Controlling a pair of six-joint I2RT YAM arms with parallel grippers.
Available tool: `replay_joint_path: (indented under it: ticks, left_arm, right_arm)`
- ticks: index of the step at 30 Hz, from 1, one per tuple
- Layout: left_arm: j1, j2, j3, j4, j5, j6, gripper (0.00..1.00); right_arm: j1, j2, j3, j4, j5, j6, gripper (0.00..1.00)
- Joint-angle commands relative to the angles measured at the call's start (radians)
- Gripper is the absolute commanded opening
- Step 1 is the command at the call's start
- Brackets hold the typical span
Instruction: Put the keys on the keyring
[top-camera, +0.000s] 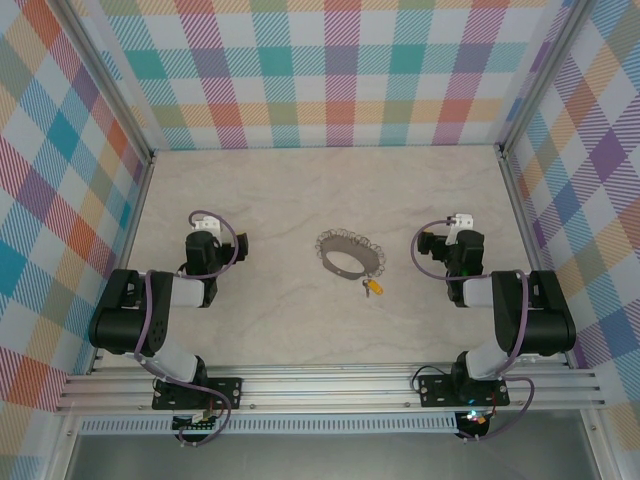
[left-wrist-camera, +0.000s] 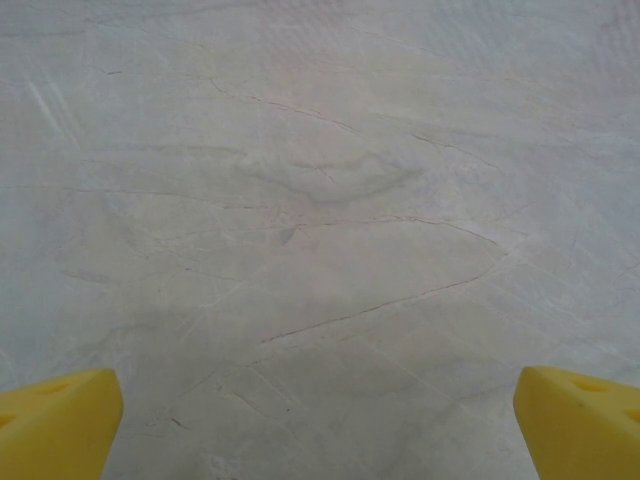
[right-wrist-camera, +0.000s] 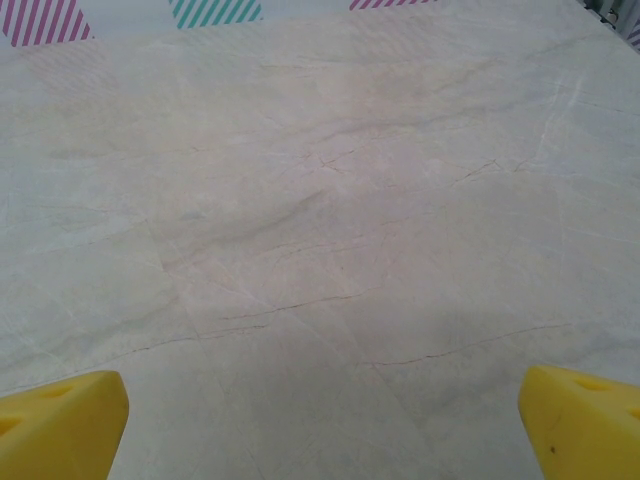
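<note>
Key (top-camera: 373, 287) is sitting on the table (top-camera: 270, 190) just off the near-right edge of the ring (top-camera: 350, 258); can't tell whether it's touching or already linked, too small from the top view. Ring is lying flat mid-table between the two arms, its oval running roughly left-to-right; key's own axis isn't resolving. Right gripper (top-camera: 461, 225) is sitting right of the pair, left gripper (top-camera: 203, 228) well off to the left. Key is lying on the ring's right side, so I'm judging the right arm nearer to it and the left arm better placed for the ring's left edge. From the right gripper the key is lying leftward and nearer the bases; both grippers are pointing away over bare table, not at the ring.

On the wrist views, the left gripper (left-wrist-camera: 320, 430) is showing yellow fingertips (left-wrist-camera: 60, 420) spread wide with nothing between; right gripper (right-wrist-camera: 320, 430) likewise, fingertips (right-wrist-camera: 60, 420) wide apart, holding nothing. I'm guessing the coming move is calling for the right arm pulling back and inward toward the key.
</note>
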Motion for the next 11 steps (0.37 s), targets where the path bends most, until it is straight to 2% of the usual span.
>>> replay_joint_path:
  ticks: [1, 3, 6, 11]
  left_arm:
    - [0.006, -0.009, -0.001, 0.018, 0.015, -0.008, 1.0]
    - [0.006, -0.01, -0.002, 0.017, 0.016, -0.007, 1.0]
    - [0.005, -0.01, -0.001, 0.018, 0.015, -0.007, 1.0]
    - [0.006, -0.01, 0.0, 0.019, 0.014, -0.008, 1.0]
  right_arm:
    - [0.007, -0.01, 0.009, 0.035, -0.005, -0.003, 1.0]
    - [0.006, -0.007, 0.012, 0.031, -0.007, -0.004, 1.0]
    - [0.0, -0.001, 0.029, 0.003, -0.079, -0.023, 1.0]
    - [-0.001, -0.009, 0.02, 0.013, -0.083, -0.025, 1.0]
